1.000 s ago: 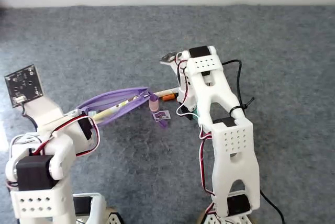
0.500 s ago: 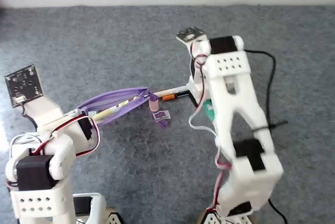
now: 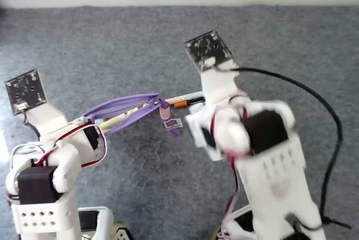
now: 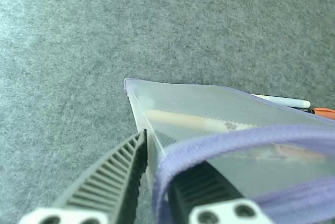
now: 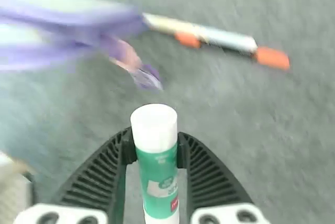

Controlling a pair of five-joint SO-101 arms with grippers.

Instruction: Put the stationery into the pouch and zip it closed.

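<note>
A clear pouch with purple zipper trim (image 3: 120,111) is held off the carpet by my left gripper (image 4: 154,153), which is shut on the pouch's edge (image 4: 209,124). A cream pencil (image 4: 193,122) lies inside the pouch. A white-and-orange pen (image 3: 182,101) (image 5: 209,38) sticks out of the pouch mouth onto the carpet. The purple zipper pull (image 3: 171,123) (image 5: 144,77) hangs by the mouth. My right gripper (image 5: 154,150) is shut on a green-and-white glue stick (image 5: 155,166), held upright a short way from the pouch mouth.
Grey carpet (image 3: 280,49) covers the whole work area, with a pale wall along the far edge. The right arm's black cable (image 3: 320,111) loops out to the right. The arm bases stand at the near edge.
The right arm has risen well off the carpet and swung its wrist up, carrying the glue stick. The left arm and pouch have not moved.
</note>
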